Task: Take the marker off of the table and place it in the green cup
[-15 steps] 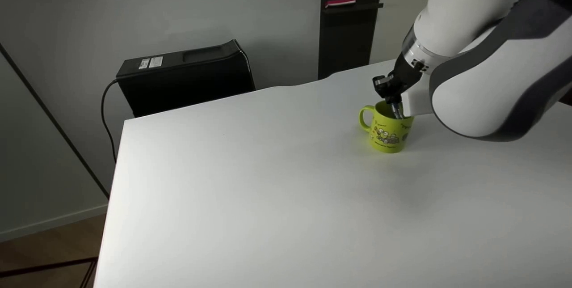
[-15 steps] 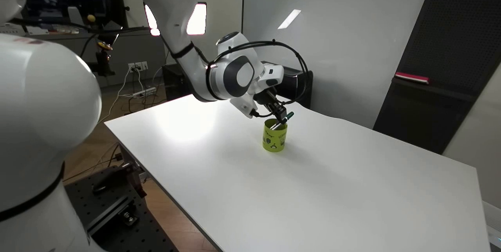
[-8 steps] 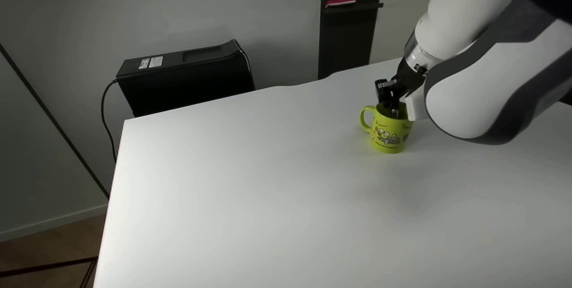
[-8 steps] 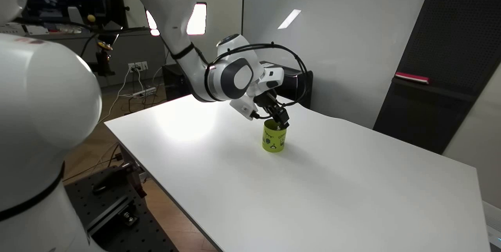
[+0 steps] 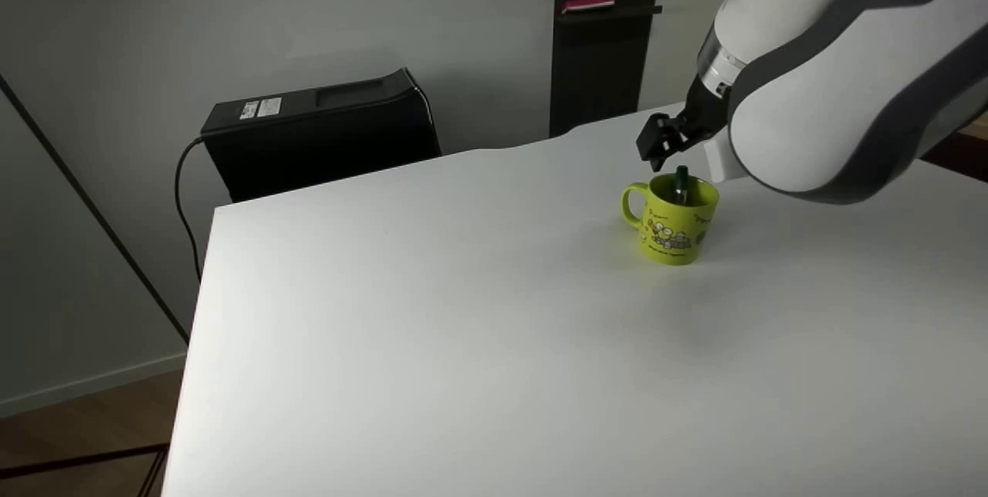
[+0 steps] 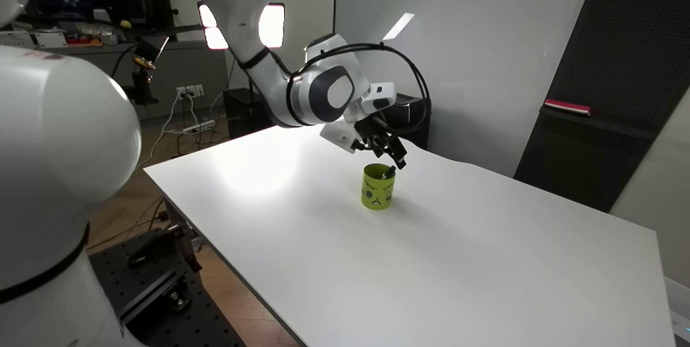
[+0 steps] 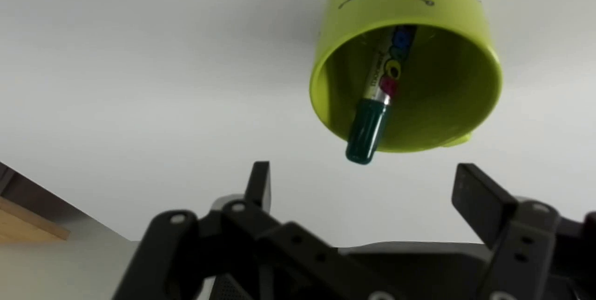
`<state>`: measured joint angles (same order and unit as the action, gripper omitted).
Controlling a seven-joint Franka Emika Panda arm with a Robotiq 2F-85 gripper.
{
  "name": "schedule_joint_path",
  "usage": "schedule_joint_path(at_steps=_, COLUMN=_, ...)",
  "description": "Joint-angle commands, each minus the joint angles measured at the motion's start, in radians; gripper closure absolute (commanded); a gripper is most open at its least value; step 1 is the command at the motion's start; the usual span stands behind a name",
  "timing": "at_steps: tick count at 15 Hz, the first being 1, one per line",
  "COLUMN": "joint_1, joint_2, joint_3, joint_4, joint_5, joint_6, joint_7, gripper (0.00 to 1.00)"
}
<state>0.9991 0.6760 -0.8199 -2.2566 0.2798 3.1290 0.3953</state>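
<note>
The green cup (image 5: 670, 233) stands upright on the white table (image 5: 432, 343), its handle showing on one side. Inside it leans the marker (image 7: 369, 125), its dark green cap sticking out past the rim; the marker's lower end is hidden in the cup. Both exterior views show the cap at the cup's mouth, as does the wrist view. My gripper (image 7: 364, 186) is open, the two fingers wide apart with only air between them. It hovers just above the cup, clear of both rim and marker.
Beyond the table's far edge stands a black box-shaped machine (image 5: 320, 138) with a cable. A dark panel with a narrow shelf (image 6: 595, 120) holds a red-and-white item (image 6: 567, 107). A cable loop (image 6: 415, 80) hangs around the wrist.
The gripper dipped toward the cup, opened and let go of the marker, then rose. The marker now rests in the cup, lower than before. The cup has hardly moved.
</note>
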Motion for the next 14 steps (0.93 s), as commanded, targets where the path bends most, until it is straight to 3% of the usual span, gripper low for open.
schedule_joint_path(at_steps=1, joint_1=-0.057, joint_2=-0.153, joint_3=0.02, joint_4=0.019, joint_5=-0.1, joint_6=-0.151, joint_7=-0.09, gripper=0.0)
schedule_joint_path(at_steps=5, joint_1=-0.207, joint_2=-0.3, joint_3=0.142, joint_4=0.064, joint_5=-0.252, joint_6=-0.368, joint_7=-0.164, gripper=0.0)
schedule_joint_path(at_steps=10, joint_1=-0.547, joint_2=-0.405, joint_3=0.473, joint_4=0.127, joint_5=-0.33, joint_6=-0.652, joint_7=-0.272, gripper=0.0)
schedule_joint_path(at_steps=11, joint_1=-0.567, joint_2=-0.389, joint_3=0.496, joint_4=0.105, joint_5=-0.39, joint_6=-0.564, joint_7=-0.175, gripper=0.0)
schedule_joint_path(at_steps=12, joint_1=-0.624, joint_2=-0.401, joint_3=0.552, joint_4=0.114, joint_5=-0.382, joint_6=-0.606, joint_7=-0.204, gripper=0.0)
schedule_joint_path(at_steps=14, joint_1=-0.661, joint_2=-0.41, joint_3=0.584, joint_4=0.119, joint_5=-0.379, joint_6=-0.631, joint_7=-0.227, gripper=0.0)
